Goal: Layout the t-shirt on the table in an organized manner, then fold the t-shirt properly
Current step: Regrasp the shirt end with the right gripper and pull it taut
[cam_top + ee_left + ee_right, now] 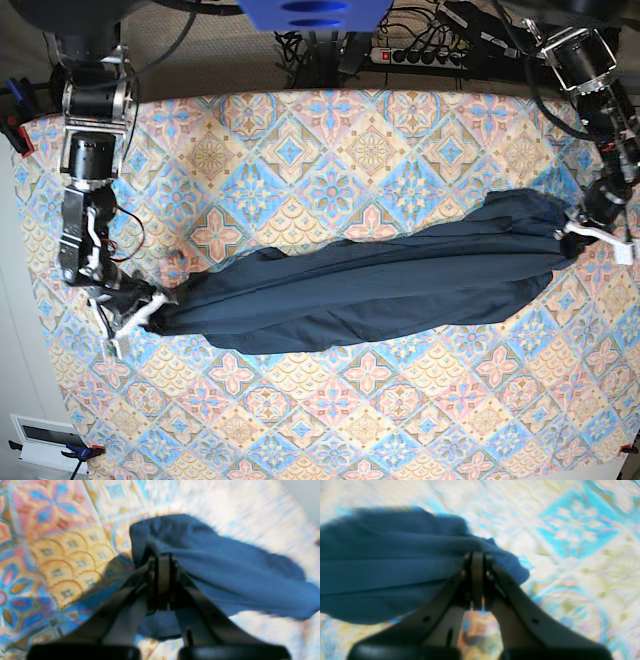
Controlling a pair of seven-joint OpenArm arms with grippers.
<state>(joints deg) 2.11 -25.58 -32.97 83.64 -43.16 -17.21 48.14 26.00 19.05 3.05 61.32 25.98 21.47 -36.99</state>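
While stretched lengthwise between both arms, t-shirt [370,285] spans table [330,130] side-to-side, jaws pinching each end.

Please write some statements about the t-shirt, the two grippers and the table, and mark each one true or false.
1. The t-shirt is stretched between the two grippers. True.
2. The left gripper is open above the shirt. False: it is shut on the shirt's end.
3. The right gripper is shut on the shirt. True.
4. The shirt lies flat and neatly folded. False: it is bunched into a long band.
5. The table has a plain white cover. False: the cover has a coloured tile pattern.
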